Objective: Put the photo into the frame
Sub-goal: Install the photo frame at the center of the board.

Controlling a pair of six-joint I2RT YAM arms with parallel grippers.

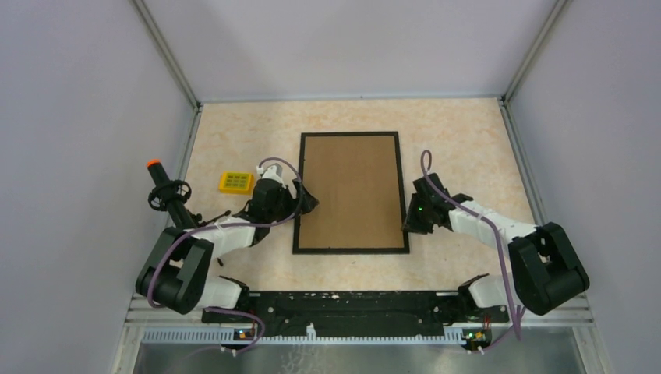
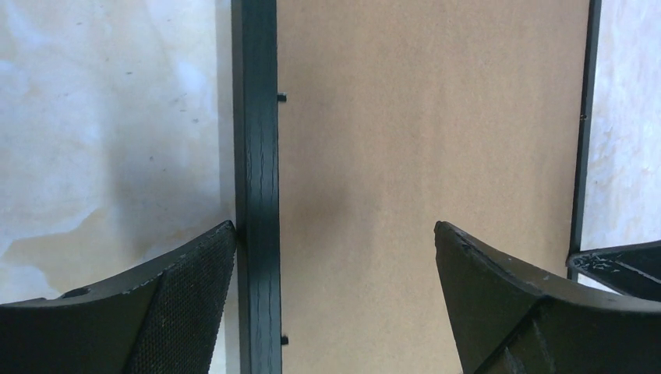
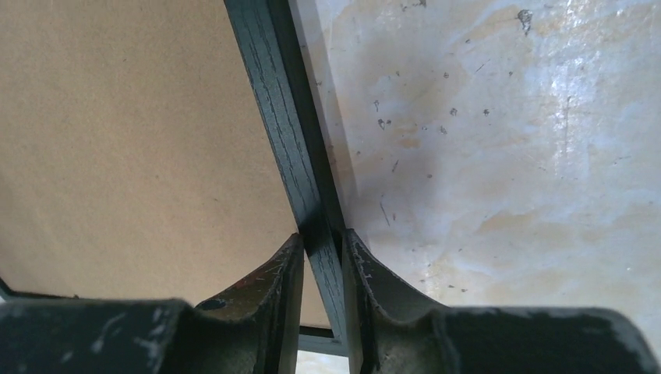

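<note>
Soft, even light from above fills the top view — bright, hardly shadowed. The right wrist view shows glare on the desk (image 3: 507, 156) toward 2 o'clock; the left wrist view, a grey shadow at 9 o'clock beside the sharp frame (image 2: 257, 195).

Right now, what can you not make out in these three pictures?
1. The photo: in no view; whether it lies under the brown board inside the frame cannot be told.
2. The yellow block, top view: markings too small to read.
3. Right wrist view: the right pincer, shut on the frame's rail, hides part of it.
4. Left wrist view: the picture edges cut off the frame's corners; the left pincer stands open.
</note>
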